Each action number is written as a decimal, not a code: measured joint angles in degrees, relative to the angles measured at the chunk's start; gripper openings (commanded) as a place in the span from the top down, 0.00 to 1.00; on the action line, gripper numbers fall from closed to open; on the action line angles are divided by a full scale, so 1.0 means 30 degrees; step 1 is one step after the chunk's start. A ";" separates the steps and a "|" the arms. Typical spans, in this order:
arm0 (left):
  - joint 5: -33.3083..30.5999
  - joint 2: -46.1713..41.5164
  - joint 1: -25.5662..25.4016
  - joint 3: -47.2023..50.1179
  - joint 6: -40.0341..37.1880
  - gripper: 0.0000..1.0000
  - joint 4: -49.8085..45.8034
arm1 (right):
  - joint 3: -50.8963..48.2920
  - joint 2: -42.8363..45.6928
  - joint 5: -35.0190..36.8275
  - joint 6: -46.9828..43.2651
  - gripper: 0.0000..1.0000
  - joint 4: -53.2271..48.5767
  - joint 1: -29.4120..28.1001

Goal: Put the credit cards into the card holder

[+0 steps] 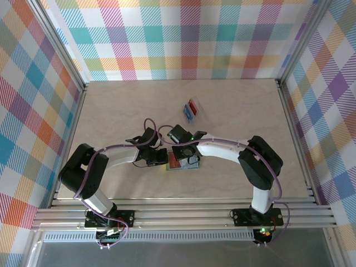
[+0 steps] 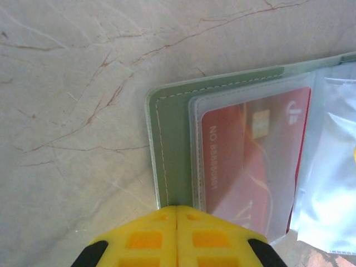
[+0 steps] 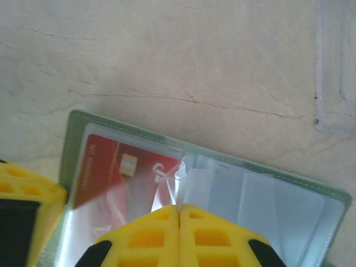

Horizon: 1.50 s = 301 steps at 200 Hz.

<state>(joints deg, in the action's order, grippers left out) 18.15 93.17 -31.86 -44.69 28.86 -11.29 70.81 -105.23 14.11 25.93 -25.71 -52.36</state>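
The grey-green card holder [image 1: 179, 167] lies open on the table between my two grippers. A red credit card [image 2: 245, 161] with a gold chip sits under its clear left pocket, also seen in the right wrist view [image 3: 111, 167]. My left gripper [image 2: 177, 209] is shut, its yellow tips resting on the holder's green left border [image 2: 169, 139]. My right gripper [image 3: 178, 207] is shut on a crumpled clear pocket leaf [image 3: 186, 175] at the holder's middle fold. A red card [image 1: 194, 104] and a blue card [image 1: 188, 111] lie farther back in a tray.
The clear plastic tray [image 1: 200, 115] sits behind the holder, mid-table; its corner [image 3: 334, 67] appears at the upper right of the right wrist view. The left gripper's yellow finger [image 3: 22, 189] reaches into that view's lower left. Plaid walls enclose the marbled table [image 1: 111, 111].
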 measured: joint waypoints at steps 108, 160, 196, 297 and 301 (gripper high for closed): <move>0.0131 0.0022 0.0022 -0.0036 0.0080 0.92 -0.0058 | -0.0437 -0.0226 -0.4940 0.0444 0.57 0.1690 0.0437; 0.0117 -0.0036 0.0015 -0.0015 0.0080 0.92 -0.0058 | -0.2069 0.1749 -0.6164 0.0634 0.45 0.2302 0.0670; 0.0117 -0.0058 0.0015 0.0007 0.0080 0.92 -0.0044 | -0.2127 0.3162 -0.4459 0.0648 0.38 0.1887 0.0568; 0.0080 -0.0233 0.0022 0.0240 0.0087 0.92 0.0255 | -0.2812 0.1188 -0.4262 0.0612 0.66 0.2069 0.0503; 0.0080 -0.0233 0.0022 0.0240 0.0087 0.92 0.0262 | -0.2790 0.1071 -0.4299 0.0612 0.66 0.2127 0.0495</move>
<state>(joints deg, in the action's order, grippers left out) 18.39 92.47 -31.79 -43.97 29.12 -10.50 62.43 -102.02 1.21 27.77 -19.33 -50.87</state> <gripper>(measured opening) 0.082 0.337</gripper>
